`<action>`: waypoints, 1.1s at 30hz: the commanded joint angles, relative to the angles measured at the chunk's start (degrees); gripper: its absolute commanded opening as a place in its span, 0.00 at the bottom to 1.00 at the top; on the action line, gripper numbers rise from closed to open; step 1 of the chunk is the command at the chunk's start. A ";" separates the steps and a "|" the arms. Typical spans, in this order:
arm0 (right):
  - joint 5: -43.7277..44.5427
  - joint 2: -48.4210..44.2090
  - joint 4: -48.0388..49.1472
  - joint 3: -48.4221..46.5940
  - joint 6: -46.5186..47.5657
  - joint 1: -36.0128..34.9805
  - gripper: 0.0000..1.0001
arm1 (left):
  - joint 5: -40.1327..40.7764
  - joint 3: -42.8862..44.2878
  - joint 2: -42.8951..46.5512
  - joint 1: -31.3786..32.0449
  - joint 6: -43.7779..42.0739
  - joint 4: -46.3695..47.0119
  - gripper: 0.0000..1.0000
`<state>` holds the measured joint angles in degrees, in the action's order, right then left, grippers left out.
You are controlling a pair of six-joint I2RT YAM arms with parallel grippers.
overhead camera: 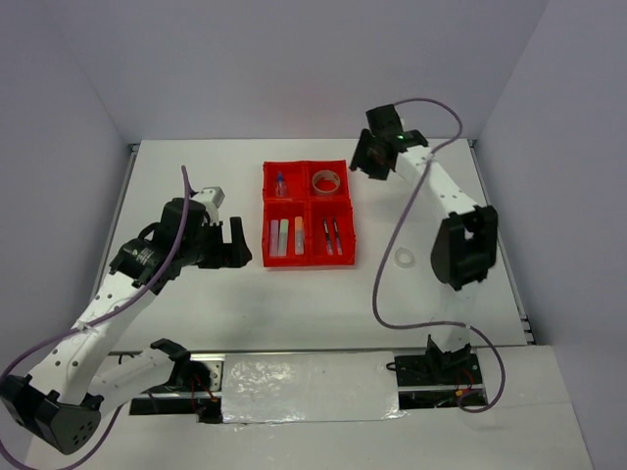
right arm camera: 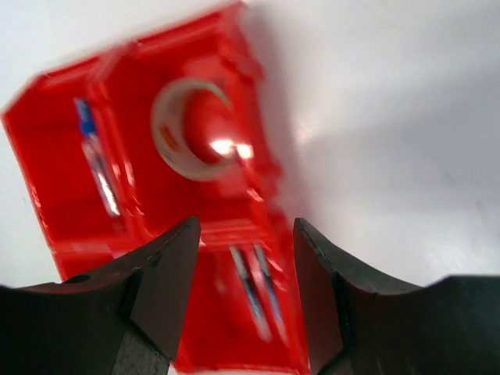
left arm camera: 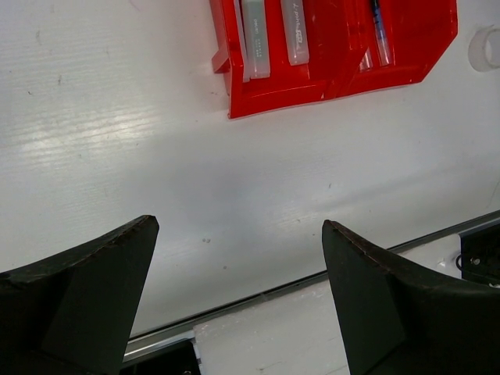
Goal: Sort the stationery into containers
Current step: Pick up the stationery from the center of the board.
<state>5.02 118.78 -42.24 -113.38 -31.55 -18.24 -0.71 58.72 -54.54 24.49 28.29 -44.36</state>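
Shiny red plastic on a dull white top
The red tray looked like smooth, glossy plastic, and the tape roll gleamed too. The white table was matt with faint lines. The black fingers of the left gripper looked dull and a bit rough.

Blurry red tray, indistinct pens.

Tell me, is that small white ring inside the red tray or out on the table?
Out. The white ring lies flat on the bare table, right of the red tray and apart from it.
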 commanded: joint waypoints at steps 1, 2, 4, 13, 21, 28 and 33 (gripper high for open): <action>4.64 -16.68 0.66 15.86 -0.71 2.42 0.59 | 0.45 1.48 0.14 -0.23 -0.35 2.00 0.99; 6.74 -19.61 3.19 26.18 -0.44 2.51 0.59 | 3.93 1.66 -0.03 -0.23 0.79 1.30 1.00; 7.90 -28.20 5.06 35.03 -0.27 2.77 0.58 | 6.85 2.27 -0.56 -0.32 2.11 -1.06 0.99; 6.85 -42.21 6.11 66.07 -4.22 10.85 0.48 | 8.36 1.49 -5.57 -0.41 4.92 -1.26 0.99; 4.13 -41.09 11.82 69.79 -2.46 14.02 0.43 | 4.67 1.92 -6.36 -0.41 4.58 2.08 0.99; 4.04 -41.88 12.62 66.63 -1.50 14.55 0.45 | 3.96 0.35 -3.21 -0.41 4.40 1.21 0.99; 4.91 -37.84 13.50 65.31 -1.58 15.42 0.45 | 4.14 -1.94 -0.83 -0.41 5.02 0.24 0.99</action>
<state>8.80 79.42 -30.96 -45.84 -33.56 -3.60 4.12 57.47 -57.14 24.34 31.99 -44.62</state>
